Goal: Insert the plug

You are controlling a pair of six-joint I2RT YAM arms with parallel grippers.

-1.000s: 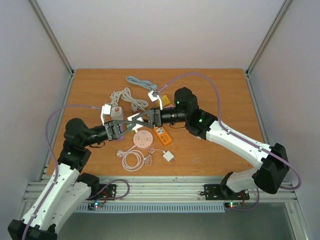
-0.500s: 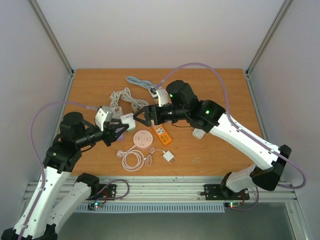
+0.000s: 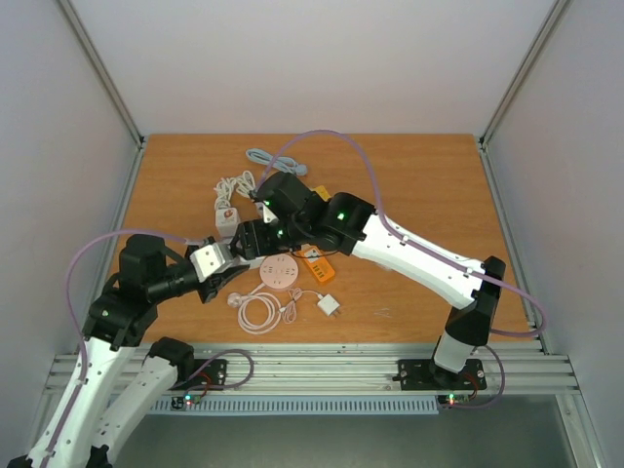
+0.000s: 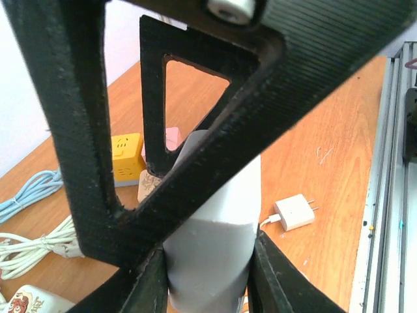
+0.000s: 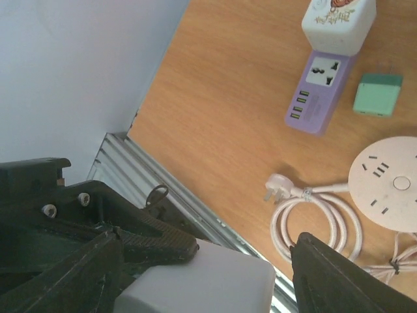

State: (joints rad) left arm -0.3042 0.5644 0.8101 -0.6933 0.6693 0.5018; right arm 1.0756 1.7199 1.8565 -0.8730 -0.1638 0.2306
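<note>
My left gripper point(image 3: 213, 265) is shut on a white cube adapter point(image 3: 206, 259), held above the table's left front; in the left wrist view the cube point(image 4: 210, 254) fills the gap between the jaws. My right gripper point(image 3: 244, 241) reaches across to it. In the right wrist view the cube point(image 5: 202, 287) sits between my open right fingers point(image 5: 339, 280), with a gap on the right side. A green plug point(image 5: 378, 94) lies beside a purple power strip point(image 5: 320, 98). A round pink power strip point(image 3: 280, 272) lies below the right arm.
An orange strip point(image 3: 320, 265), a white charger point(image 3: 330, 306) and a coiled white cable with a plug point(image 3: 258, 312) lie near the front. White and grey cables point(image 3: 255, 185) lie at the back. A yellow cube point(image 4: 127, 153) shows in the left wrist view. The metal rail point(image 3: 322, 366) borders the near edge.
My left gripper has drawn back toward the near left with the white cube. My right arm has swung left and down, bringing its open jaws around that cube.
</note>
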